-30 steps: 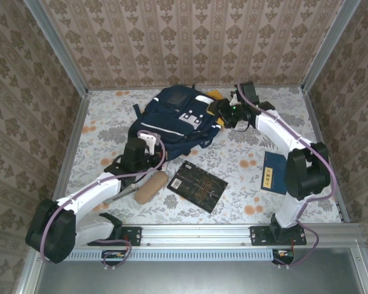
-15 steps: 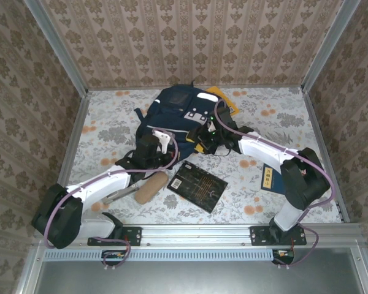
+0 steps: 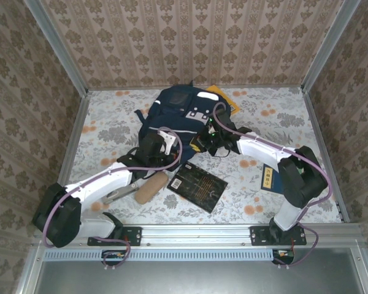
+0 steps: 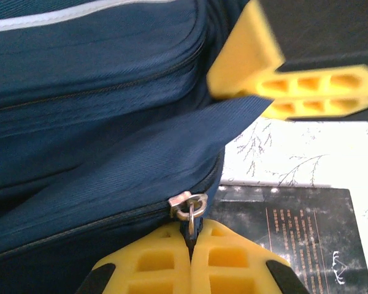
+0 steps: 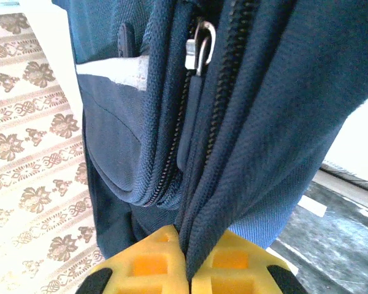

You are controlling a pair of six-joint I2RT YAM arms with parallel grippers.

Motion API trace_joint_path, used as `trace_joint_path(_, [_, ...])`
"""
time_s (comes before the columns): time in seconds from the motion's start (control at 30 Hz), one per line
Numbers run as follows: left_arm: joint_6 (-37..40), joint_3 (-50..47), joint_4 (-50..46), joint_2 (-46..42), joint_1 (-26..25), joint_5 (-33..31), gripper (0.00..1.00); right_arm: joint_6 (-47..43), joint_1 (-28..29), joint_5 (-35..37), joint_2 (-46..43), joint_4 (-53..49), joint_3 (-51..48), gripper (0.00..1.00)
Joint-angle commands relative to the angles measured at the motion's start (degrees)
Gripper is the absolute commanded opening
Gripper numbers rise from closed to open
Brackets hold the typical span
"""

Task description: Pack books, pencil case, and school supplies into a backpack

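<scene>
Centrally, a large navy backpack (image 3: 178, 116) lies on a flowered table (image 3: 110, 128), and both robot grippers meet at its near edge.

The left gripper (image 4: 190, 236) is fully closed, its yellow fingers pressed together on the small metal zip pull (image 4: 189, 208) directly ahead of its fingertips. The zip line runs away to that gripper's left, and in its wrist view the zip looks shut.

The right gripper (image 5: 189, 245) is also fully closed. It pinches a fold of the bag's blue fabric beside a line of zip teeth, which rise straight up from its fingertips. It sits just across from the left gripper, close but not touching it.

A black book (image 3: 197, 185) lies flat on the table just below and behind both grippers. A tan pencil case (image 3: 150, 187) rests beside the left arm, on the near side of that gripper. A blue book (image 3: 268, 177) lies well off to the right gripper's outer side. An orange book (image 3: 224, 98) pokes out from under the bag, beyond the right gripper.

Judging by this, the step in hand is opening the bag; nothing looks packed yet. The next move likely calls for the left gripper to draw the pull along the zip while the right holds the fabric taut.
</scene>
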Motion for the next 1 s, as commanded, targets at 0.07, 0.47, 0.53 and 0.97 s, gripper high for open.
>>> trace_joint_path(0.07, [3.8,3.4,-8.8,-0.2,5.1,-2.1,0.0,-5.4,-6.3,7.5,-5.5,-6.0,-0.9,0.0])
trace_joint_path(0.47, [10.0,8.3,-14.1,5.0,16.3,3.1,0.0,-15.3,-17.3,8.4,-7.6,-12.1,1.1,0.0])
trace_joint_path(0.53, [9.9,9.5,-12.3,6.2,15.5,6.1,0.0,-17.5,-18.4,8.1,-6.5,-13.8,3.3,0.0])
trace_joint_path(0.97, [5.5,21.3,-4.1,17.1,-2.9,13.5,0.0,-14.8,-15.8,9.2,-13.3,-17.0,1.0,0.48])
